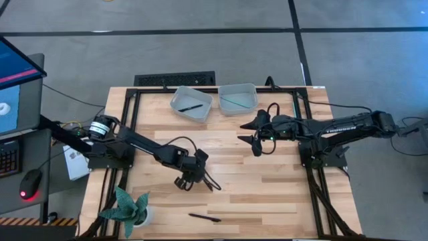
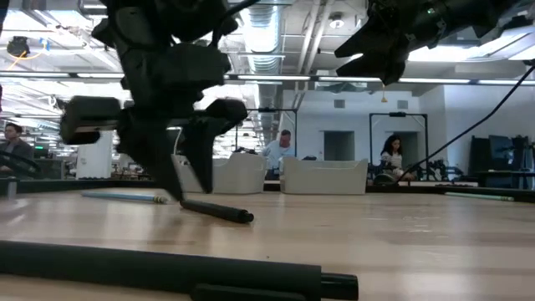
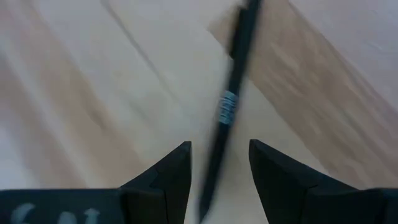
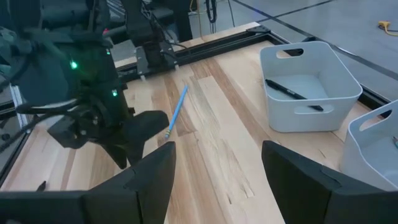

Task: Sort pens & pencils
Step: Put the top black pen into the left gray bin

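Black thin pen (image 3: 231, 106) lies on the pale wooden table (image 1: 281, 187) between the left gripper's (image 3: 219, 168) parted fingers; right gripper (image 4: 217, 168) hovers wide, empty.

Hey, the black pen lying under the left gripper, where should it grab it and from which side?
Grip the black pen near mid-shaft, about at its pale band, coming straight down from above. It lies flat on the table with bare wood on both sides, and the left gripper already hangs open astride it, one finger on each side, so closing across the thin shaft should hold.
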Tool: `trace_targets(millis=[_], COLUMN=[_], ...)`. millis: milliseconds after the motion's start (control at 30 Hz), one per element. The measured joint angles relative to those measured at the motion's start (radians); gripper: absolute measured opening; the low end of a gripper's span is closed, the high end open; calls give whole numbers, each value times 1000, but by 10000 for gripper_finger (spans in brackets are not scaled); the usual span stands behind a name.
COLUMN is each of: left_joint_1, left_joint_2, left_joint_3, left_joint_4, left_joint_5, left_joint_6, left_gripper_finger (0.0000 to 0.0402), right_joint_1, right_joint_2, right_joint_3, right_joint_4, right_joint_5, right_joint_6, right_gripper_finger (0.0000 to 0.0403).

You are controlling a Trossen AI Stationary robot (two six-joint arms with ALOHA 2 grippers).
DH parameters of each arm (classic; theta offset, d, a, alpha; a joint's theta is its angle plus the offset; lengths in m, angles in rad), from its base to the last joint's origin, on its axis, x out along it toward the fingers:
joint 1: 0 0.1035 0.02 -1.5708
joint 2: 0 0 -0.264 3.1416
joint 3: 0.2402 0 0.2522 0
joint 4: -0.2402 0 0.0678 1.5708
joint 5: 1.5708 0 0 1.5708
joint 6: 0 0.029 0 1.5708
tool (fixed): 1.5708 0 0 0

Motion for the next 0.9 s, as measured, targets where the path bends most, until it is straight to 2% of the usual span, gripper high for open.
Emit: trace_targets(millis=[300, 433, 600, 900], left_joint_1=[-2, 16, 43, 45], left_joint_2=[25, 25, 24, 22], left_joint_3=[1, 1, 2, 3], left_joint_4=[2, -19, -77, -121], left_joint_5=[13, 25, 99, 98], left_joint_6=[-18, -81, -146, -170], left_gripper_finger=[152, 152, 152, 152], right_joint_1=[0, 0, 0, 0], right_joint_2=[0, 0, 0, 0], right_joint_3=[0, 0, 0, 0], right_joint_4=[1, 2, 6, 6], right_joint_5=[0, 0, 0, 0], right_joint_6=[0, 0, 0, 0], right_gripper_finger=[260, 260, 260, 260])
